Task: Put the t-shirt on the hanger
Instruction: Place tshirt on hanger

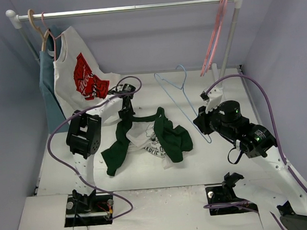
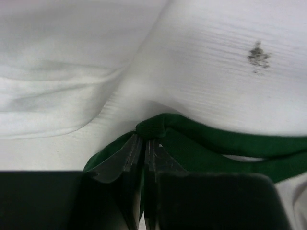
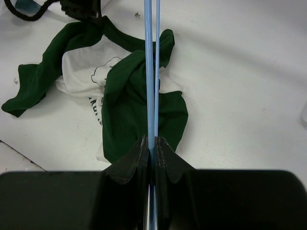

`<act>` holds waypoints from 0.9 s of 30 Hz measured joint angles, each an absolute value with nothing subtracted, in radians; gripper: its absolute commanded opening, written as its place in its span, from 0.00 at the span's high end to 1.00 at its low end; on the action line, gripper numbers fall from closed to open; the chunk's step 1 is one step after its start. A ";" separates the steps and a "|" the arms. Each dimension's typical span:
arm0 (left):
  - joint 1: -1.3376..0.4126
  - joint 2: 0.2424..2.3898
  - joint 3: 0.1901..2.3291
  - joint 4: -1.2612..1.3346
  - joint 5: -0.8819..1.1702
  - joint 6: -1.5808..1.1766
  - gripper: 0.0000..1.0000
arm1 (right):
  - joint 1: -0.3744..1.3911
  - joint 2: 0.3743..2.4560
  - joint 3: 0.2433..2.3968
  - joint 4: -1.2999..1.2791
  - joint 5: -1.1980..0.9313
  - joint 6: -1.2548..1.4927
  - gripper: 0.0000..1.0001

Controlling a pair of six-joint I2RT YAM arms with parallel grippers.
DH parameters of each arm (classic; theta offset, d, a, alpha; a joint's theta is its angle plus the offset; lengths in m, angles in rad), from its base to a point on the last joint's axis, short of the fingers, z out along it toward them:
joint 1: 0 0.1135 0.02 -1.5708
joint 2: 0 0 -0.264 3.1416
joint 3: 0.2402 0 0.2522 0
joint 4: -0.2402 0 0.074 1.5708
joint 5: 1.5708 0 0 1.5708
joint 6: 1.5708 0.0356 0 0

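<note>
The t-shirt (image 1: 168, 137) lies crumpled on the white table (image 1: 146, 170), green sleeves spread, part of its black print showing. It also shows in the right wrist view (image 3: 124, 91). My left gripper (image 1: 126, 114) is at its far left edge, shut on the dark green collar (image 2: 216, 141); the fingertips (image 2: 134, 148) pinch a fold of it. The light blue wire hanger (image 1: 185, 80) slants over the table right of the shirt. My right gripper (image 1: 203, 123) is shut on its lower end, and the wires (image 3: 149, 72) run straight out from the jaws over the shirt.
A clothes rail (image 1: 131, 8) spans the back. At its left hang a white shirt with red graphic (image 1: 83, 77), a blue-grey garment (image 1: 48, 93) and a tan wooden hanger (image 1: 33, 20). Pink hangers (image 1: 214, 38) hang at its right. Purple cables loop off both arms.
</note>
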State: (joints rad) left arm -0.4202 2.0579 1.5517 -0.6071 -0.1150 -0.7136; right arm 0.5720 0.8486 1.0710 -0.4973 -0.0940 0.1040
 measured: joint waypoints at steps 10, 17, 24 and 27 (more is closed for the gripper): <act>-0.465 1.673 1.670 -0.587 -0.040 -0.327 1.00 | 0.572 0.828 1.071 -0.498 -0.094 0.101 1.00; -0.600 1.009 1.048 -0.373 0.037 -0.300 0.84 | 0.572 0.796 1.071 -0.498 -0.096 0.101 1.00; -0.583 1.214 0.799 -0.454 -0.100 -0.477 0.45 | 0.572 0.818 1.071 -0.498 -0.110 0.101 1.00; -0.566 1.227 0.835 -0.540 -0.146 -0.577 0.40 | 0.572 0.827 1.071 -0.498 -0.113 0.101 1.00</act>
